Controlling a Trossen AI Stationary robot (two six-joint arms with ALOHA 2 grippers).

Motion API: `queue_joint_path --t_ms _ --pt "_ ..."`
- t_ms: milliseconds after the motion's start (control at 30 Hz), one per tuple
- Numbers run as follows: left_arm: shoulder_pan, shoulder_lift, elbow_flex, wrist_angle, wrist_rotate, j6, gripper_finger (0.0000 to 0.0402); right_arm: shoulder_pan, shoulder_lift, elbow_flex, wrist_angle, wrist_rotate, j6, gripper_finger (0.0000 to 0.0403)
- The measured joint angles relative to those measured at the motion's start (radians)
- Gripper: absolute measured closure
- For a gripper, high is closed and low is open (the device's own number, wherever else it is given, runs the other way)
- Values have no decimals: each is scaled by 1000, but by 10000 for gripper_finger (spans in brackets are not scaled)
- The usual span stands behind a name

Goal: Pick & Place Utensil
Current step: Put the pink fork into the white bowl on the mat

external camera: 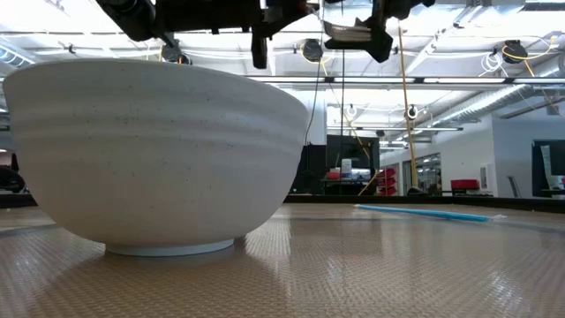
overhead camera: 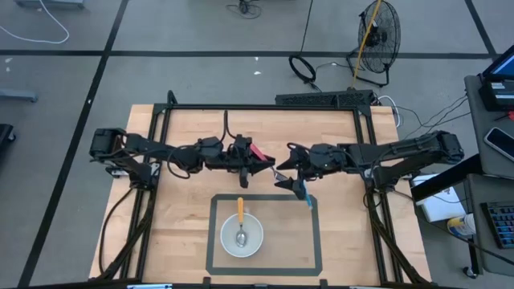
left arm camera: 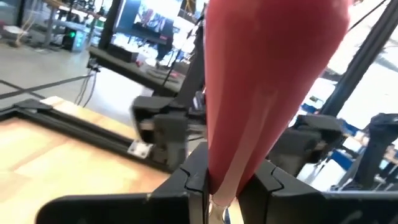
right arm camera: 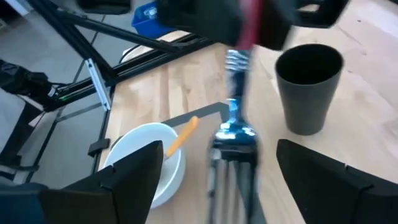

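A fork with a red handle (overhead camera: 257, 150) is lifted over the table's middle in my left gripper (overhead camera: 250, 160), which is shut on it. Its metal tines (right arm camera: 234, 135) point toward my right gripper (overhead camera: 283, 175). That gripper is open, and its fingers (right arm camera: 137, 177) stand wide on either side of the tines without touching them. A white bowl (overhead camera: 242, 235) sits inside a taped frame near the table's near edge. An orange-handled spoon (overhead camera: 240, 210) lies in it, with its handle leaning on the rim. My left gripper pinches the fork's red handle at its narrow end (left arm camera: 227, 168) between the two fingers (left arm camera: 193, 177), close to where the metal begins. It comes from the table's left. The fork is lifted clear of the table, with its metal end toward the right arm.
A blue utensil (overhead camera: 306, 195) lies flat on the table by the taped frame's far right corner, below the right gripper. A dark cup (right arm camera: 309, 87) stands upright on the wood beyond the fork. A black frame (overhead camera: 265, 107) runs around the table's edges.
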Motion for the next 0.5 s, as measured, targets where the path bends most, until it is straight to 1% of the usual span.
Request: queue_joint_path --t_ms 167,300,400,500 --pt "9 -16 0 -46 6 8 352 22 0 0 0 -1 -18 89" --pt "11 -26 0 -69 25 12 352 44 -1 0 -35 1 -21 89" --pt "14 -44 -1 -116 25 16 352 45 -2 1 -132 2 0 89" --pt "16 -80 1 -150 24 32 352 45 1 -1 -243 48 25 89"
